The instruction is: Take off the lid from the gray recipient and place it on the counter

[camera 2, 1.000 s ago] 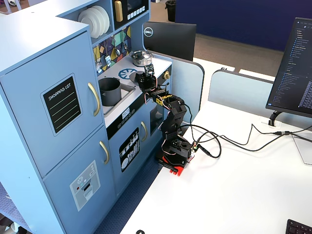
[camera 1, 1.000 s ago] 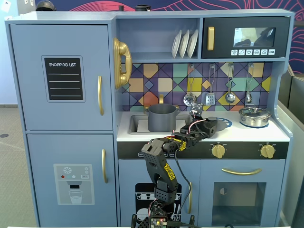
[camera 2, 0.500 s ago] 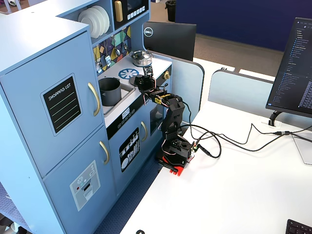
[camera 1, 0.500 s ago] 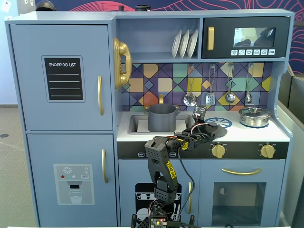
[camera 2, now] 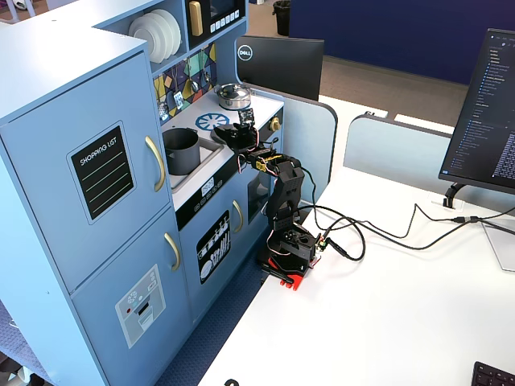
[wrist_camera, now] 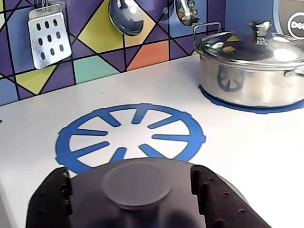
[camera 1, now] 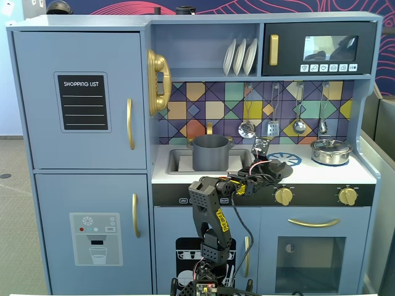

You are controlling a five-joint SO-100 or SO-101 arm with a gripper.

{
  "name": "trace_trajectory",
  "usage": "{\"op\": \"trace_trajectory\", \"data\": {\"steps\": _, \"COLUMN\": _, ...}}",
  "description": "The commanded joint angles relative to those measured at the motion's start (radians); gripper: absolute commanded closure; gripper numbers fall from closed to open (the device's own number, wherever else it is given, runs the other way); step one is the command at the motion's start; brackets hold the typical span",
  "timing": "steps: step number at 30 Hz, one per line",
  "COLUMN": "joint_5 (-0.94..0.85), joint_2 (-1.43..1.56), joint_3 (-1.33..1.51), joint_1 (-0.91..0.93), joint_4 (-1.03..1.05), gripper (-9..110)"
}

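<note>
The gray recipient (camera 1: 210, 153) stands uncovered in the sink cut-out, also seen in the other fixed view (camera 2: 182, 150). My gripper (wrist_camera: 130, 173) is open around the knob of the dark gray lid (wrist_camera: 90, 197). Its black fingers (wrist_camera: 52, 199) flank the lid, and the round knob (wrist_camera: 137, 183) shows between them. The lid (camera 1: 276, 167) is to the right of the recipient, low over the white counter (camera 1: 321, 174), at the near edge of the blue burner print (wrist_camera: 130, 135). I cannot tell whether the lid touches the counter.
A shiny steel pot with its own lid (wrist_camera: 247, 71) stands on a second burner print at the counter's right (camera 1: 331, 150). A spatula (wrist_camera: 47, 35) and spoons (wrist_camera: 126, 16) hang on the tiled back wall. The sink (camera 1: 179, 161) lies left of the lid.
</note>
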Motion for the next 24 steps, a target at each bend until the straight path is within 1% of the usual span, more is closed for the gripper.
{"op": "trace_trajectory", "data": {"steps": 1, "joint_5": 0.015, "joint_2": 0.091, "joint_3": -0.034, "joint_1": 0.026, "joint_4": -0.015, "gripper": 73}}
{"op": "trace_trajectory", "data": {"steps": 5, "joint_5": 0.031, "joint_2": 0.160, "joint_3": -0.048, "joint_1": 0.028, "joint_4": 0.023, "gripper": 74}}
{"op": "trace_trajectory", "data": {"steps": 7, "joint_5": 0.034, "joint_2": 0.213, "joint_3": -0.063, "joint_1": 0.020, "joint_4": 0.075, "gripper": 75}}
{"op": "trace_trajectory", "data": {"steps": 8, "joint_5": 0.035, "joint_2": 0.252, "joint_3": -0.072, "joint_1": 0.012, "joint_4": 0.121, "gripper": 77}}
{"op": "trace_trajectory", "data": {"steps": 10, "joint_5": 0.046, "joint_2": 0.345, "joint_3": -0.074, "joint_1": -0.012, "joint_4": 0.242, "gripper": 85}}
{"op": "trace_trajectory", "data": {"steps": 13, "joint_5": 0.061, "joint_2": 0.535, "joint_3": -0.043, "joint_1": -0.069, "joint_4": 0.494, "gripper": 101}}
{"op": "trace_trajectory", "data": {"steps": 16, "joint_5": 0.074, "joint_2": 0.741, "joint_3": -0.020, "joint_1": -0.146, "joint_4": 0.838, "gripper": 101}}
{"op": "trace_trajectory", "data": {"steps": 18, "joint_5": 0.040, "joint_2": 0.854, "joint_3": -0.012, "joint_1": -0.218, "joint_4": 1.097, "gripper": 102}}
{"op": "trace_trajectory", "data": {"steps": 21, "joint_5": 0.006, "joint_2": 0.963, "joint_3": 0.023, "joint_1": -0.319, "joint_4": 1.367, "gripper": 102}}
{"op": "trace_trajectory", "data": {"steps": 24, "joint_5": -0.046, "joint_2": 1.019, "joint_3": 0.066, "joint_1": -0.410, "joint_4": 1.592, "gripper": 102}}
